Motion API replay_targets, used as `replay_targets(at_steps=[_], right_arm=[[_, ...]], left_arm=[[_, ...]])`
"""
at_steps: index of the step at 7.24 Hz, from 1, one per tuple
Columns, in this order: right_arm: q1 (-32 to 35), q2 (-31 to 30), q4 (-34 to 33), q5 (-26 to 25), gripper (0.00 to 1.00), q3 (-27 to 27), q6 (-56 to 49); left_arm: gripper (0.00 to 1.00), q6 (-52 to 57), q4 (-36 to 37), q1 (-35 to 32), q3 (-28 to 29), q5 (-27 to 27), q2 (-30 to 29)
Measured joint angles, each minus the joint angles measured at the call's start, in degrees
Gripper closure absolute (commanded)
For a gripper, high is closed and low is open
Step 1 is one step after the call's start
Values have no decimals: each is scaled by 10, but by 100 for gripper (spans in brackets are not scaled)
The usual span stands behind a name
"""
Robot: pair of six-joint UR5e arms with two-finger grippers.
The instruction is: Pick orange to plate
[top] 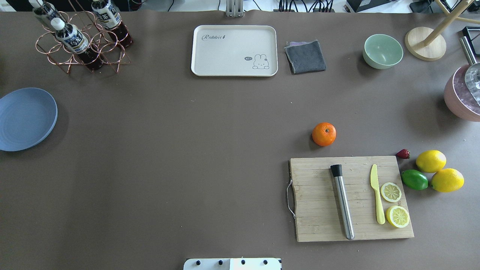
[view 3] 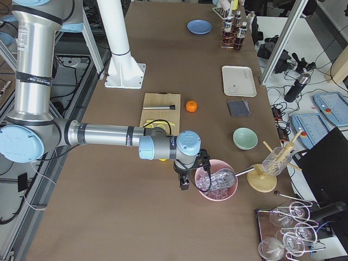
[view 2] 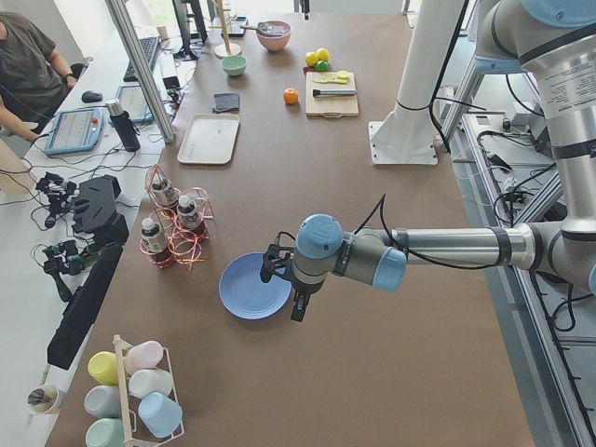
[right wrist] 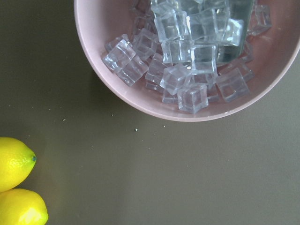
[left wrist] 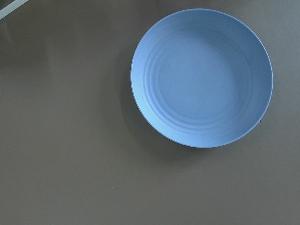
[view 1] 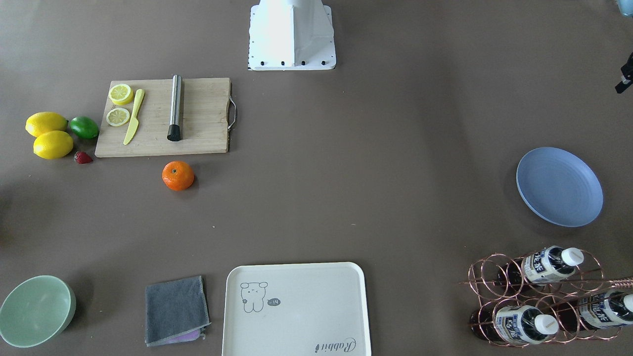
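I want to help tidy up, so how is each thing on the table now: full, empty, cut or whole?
orange: whole, lying free, not held.
plate: empty.
green bowl: empty.
tray: empty.
pink bowl: holds ice cubes.
lemon slices: cut, on the cutting board.
whole lemons: uncut.
cloth: folded.
bottles: capped.
left tool: open or shut, cannot tell.
right tool: open or shut, cannot tell.

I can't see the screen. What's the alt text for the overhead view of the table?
An orange sits on a brown table just beyond a wooden cutting board, far from an empty blue plate at the left edge. A cream tray, grey cloth and green bowl line the far side; no robot arm shows.
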Motion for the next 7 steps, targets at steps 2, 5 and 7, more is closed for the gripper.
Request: replay_targets(at_steps=[2,5,7], right_arm=[[1,-10,0,3,0,18,-3],[0,-19,0,2,0,22,0],[0,-18,0,12,0,10,0]], left_arm=[[3,1,-2,-22,-6,-2,5],[3,0,0,-33,-11,-2,19],[3,0,-2,-29,30,0,4]])
